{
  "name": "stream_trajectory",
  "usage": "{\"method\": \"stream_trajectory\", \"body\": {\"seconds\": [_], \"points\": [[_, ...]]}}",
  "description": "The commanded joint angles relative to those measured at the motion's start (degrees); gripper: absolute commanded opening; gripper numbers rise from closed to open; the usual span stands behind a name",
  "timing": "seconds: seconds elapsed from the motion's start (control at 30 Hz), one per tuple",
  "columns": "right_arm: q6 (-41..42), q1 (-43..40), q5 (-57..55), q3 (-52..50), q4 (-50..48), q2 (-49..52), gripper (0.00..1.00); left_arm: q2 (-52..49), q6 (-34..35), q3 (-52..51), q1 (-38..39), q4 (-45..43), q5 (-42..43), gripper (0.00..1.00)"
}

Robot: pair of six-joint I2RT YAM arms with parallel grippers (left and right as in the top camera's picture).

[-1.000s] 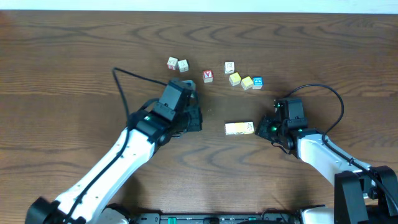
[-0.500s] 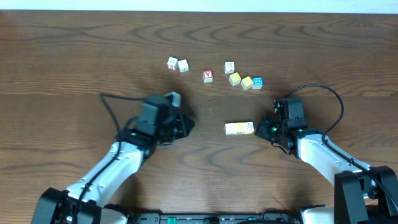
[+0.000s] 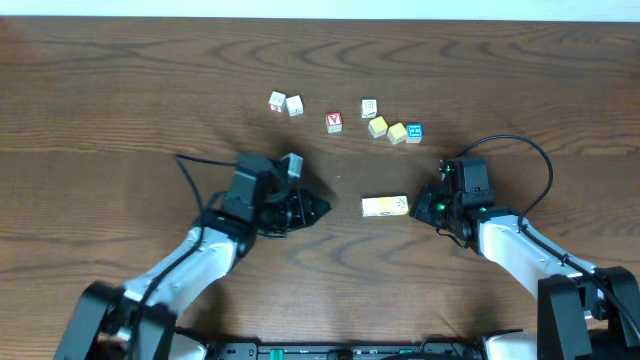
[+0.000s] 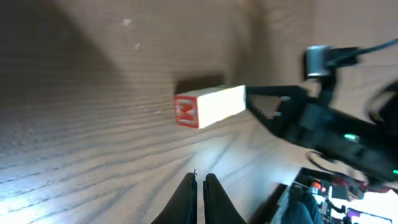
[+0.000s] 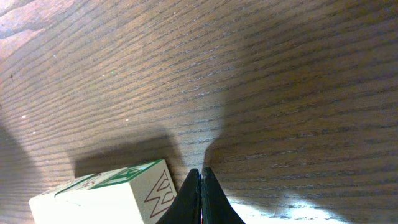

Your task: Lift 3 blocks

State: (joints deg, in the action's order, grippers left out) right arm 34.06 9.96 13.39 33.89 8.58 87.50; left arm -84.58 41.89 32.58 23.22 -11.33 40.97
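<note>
Blocks [image 3: 385,206], three end to end in one row, lie flat on the dark wood-grain table [image 3: 120,90], between the two arms. One end face shows an outlined W, the other a red letter. The right gripper [image 3: 419,207], fingers pressed together, sits just beside the row. The left gripper [image 3: 322,210], likewise pinched together, is apart from it. Seven loose cubes [image 3: 377,127] sit farther back: one red, one blue, two yellow, three pale.

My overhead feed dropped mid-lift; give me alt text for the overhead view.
A short row of pale blocks lies on the wooden table between two shut pincers: the right pincer at its end, the left pincer a gap away. Seven loose cubes sit farther back.
</note>
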Motion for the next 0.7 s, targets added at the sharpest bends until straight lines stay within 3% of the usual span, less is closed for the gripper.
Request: {"method": "stream_trajectory", "body": {"seconds": [0.0,0.33,0.67], "points": [[-0.48,-0.17,0.2,-0.26,0.04,0.09,0.01,-4.42,2.36,-0.35,1.53,-2.38,-4.83,0.07],[-0.48,-0.11,0.22,-0.24,0.09,0.09,0.01,-15.43,2.4,-0.33,5.09,-16.98,-4.2,0.07],[-0.46,-0.11,0.22,-0.24,0.15,0.09,0.01,-15.41,2.36,-0.26,7.89,-18.95,-12.37,0.07]]}}
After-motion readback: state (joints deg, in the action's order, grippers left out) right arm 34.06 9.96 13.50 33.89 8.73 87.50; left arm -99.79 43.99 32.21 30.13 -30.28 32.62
